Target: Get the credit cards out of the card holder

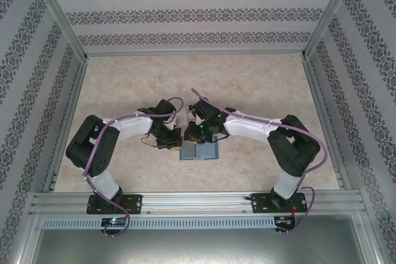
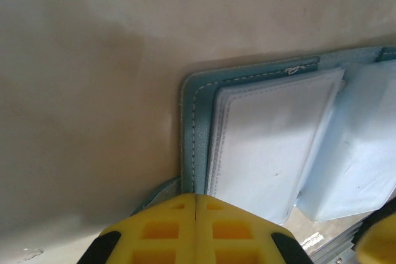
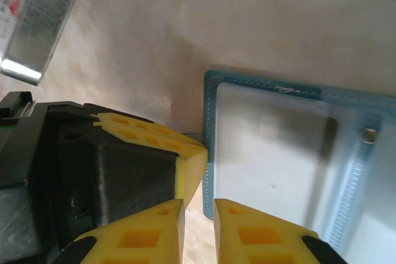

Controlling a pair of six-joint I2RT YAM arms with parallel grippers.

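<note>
My left end effector [image 2: 195,207] has its two yellow fingers pressed flat together, with no gap at the seam. It sits at the left edge of the small teal-blue folding card holder [image 2: 193,128] of soft stitched material, right where a curved bit of teal, probably the strap tab [image 2: 156,195], peeks out from under my fingertips. I cannot tell whether the tab is nipped between them or merely pinned beneath. Either way, I judge the point of this pose is to anchor the card holder against the pale beige marbled surface [image 2: 93,91] so it does not slide or fold shut while the other arm works.

The card holder itself lies opened flat between my two arms, its inner side facing up. Inside its stitched border are clear plastic sleeves [image 2: 346,146], and the pale, flat rectangles within them I take to be the credit cards [image 2: 266,153], all tucked inside and none drawn out yet. Lying open like this leaves the sleeve mouths reachable from above.

My right end effector [image 3: 198,209] hangs over the card holder's left side, just beside the tip of the left one. Its yellow fingers are parted by a narrow slit, and I see nothing between them. That slim gap suits a thin card edge. I judge I am lining up to catch a card's rim, and the tight spacing to my other fingers is the thing to watch.
</note>
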